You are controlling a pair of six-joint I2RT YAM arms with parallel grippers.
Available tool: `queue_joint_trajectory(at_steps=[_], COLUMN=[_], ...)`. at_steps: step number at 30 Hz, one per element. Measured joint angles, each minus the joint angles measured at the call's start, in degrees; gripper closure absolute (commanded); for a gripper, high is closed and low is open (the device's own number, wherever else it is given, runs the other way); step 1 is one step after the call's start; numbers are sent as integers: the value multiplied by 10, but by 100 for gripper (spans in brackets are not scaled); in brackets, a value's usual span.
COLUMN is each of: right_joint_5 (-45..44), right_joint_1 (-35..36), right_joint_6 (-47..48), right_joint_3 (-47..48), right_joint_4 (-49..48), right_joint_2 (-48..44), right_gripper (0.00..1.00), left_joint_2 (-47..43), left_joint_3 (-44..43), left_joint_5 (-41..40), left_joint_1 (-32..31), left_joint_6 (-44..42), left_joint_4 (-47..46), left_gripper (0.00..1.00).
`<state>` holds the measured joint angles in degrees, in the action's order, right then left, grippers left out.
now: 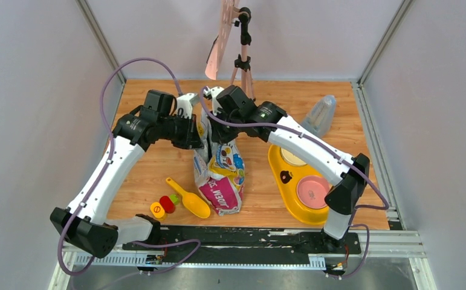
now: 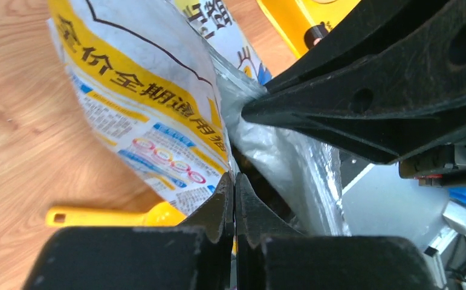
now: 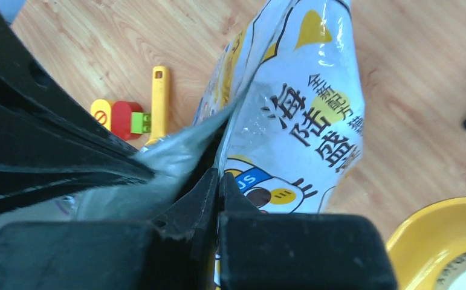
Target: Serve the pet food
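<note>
Because the bag has to be open before anything can be served, both grippers are clamped on its top edge. The left gripper has its fingers pressed together on one lip of the bag, and the right gripper is pinched the same way on the opposite lip. Holding the two sides like this looks meant to draw the mouth apart while keeping the bag upright on the table.

Between the lips the silver lining shows, with a dark gap below it. The pet food is not plainly visible; most likely it lies down inside the bag, beneath both sets of fingertips.

Further out, the yellow scoop lies on the table just left of the bag's base, beside some small coloured blocks. The yellow feeding tray with its two bowls sits to the right, near the bag but apart from it.
</note>
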<state>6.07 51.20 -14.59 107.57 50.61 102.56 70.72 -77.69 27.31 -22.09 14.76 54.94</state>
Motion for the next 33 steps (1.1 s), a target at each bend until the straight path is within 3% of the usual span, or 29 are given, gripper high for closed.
queue_joint_trajectory(at_steps=[6, 12, 18, 20, 21, 24, 28, 33], right_joint_5=[-71, -128, -126, -117, -111, -95, -83, -61], right_joint_1=[7, 0, -21, -29, -32, -38, -43, -42], right_joint_6=[72, 155, 180, 182, 182, 182, 178, 170], right_joint_3=[6, -49, -96, -106, -108, -109, -98, -59], right_joint_4=[15, 38, 3, -2, -3, -2, -2, -5], right_joint_2=[-29, -130, -153, -158, -160, -162, -150, -113], right_gripper=[100, 100, 100, 100, 100, 100, 100, 100], left_joint_2=[-10, -25, -28, -33, -36, -46, -56, -39], left_joint_3=[-73, -106, -104, -93, -87, -76, -76, -63], left_joint_5=[-89, -184, -153, -113, -92, -43, -25, -9], left_joint_1=[9, 41, 51, 56, 59, 66, 68, 63], left_joint_6=[-57, -122, -134, -133, -132, -117, -86, -61], left_joint_4=[85, 117, 105, 94, 86, 56, 5, -80], left_gripper=[100, 100, 100, 81, 66, 46, 39, 38])
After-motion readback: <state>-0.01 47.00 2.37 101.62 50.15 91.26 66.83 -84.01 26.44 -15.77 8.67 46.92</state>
